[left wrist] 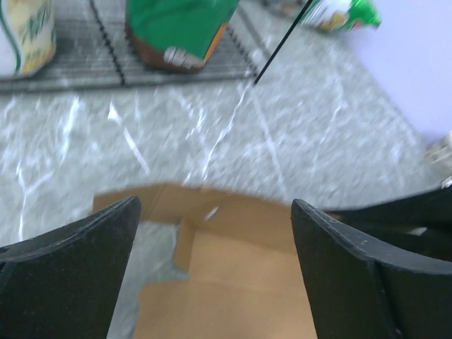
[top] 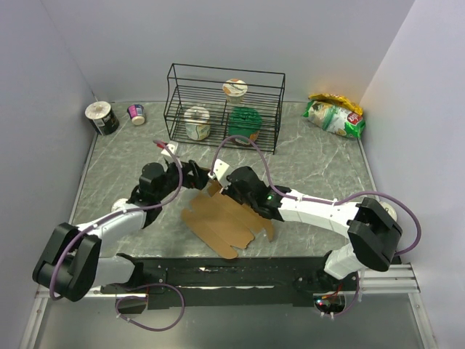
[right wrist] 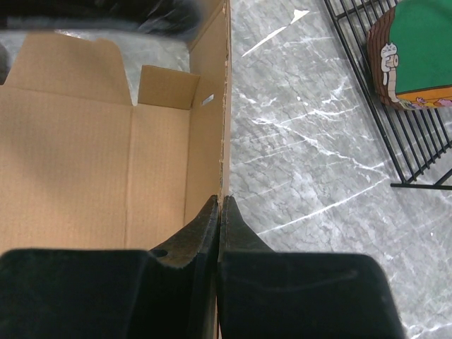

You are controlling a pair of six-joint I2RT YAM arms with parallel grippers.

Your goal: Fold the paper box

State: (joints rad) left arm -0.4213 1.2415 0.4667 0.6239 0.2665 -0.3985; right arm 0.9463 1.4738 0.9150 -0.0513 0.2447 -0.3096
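Note:
The paper box is a brown cardboard sheet with flaps, lying partly unfolded on the marble table in front of the arms. My right gripper is shut on the raised side wall of the paper box, pinching its edge upright; in the top view it sits at the box's far side. My left gripper is open, its fingers spread wide over the far flaps of the paper box. In the top view the left gripper is just left of the right one.
A black wire rack at the back holds cups, one green and two pale. A snack bag lies back right. A can and a small cup stand back left.

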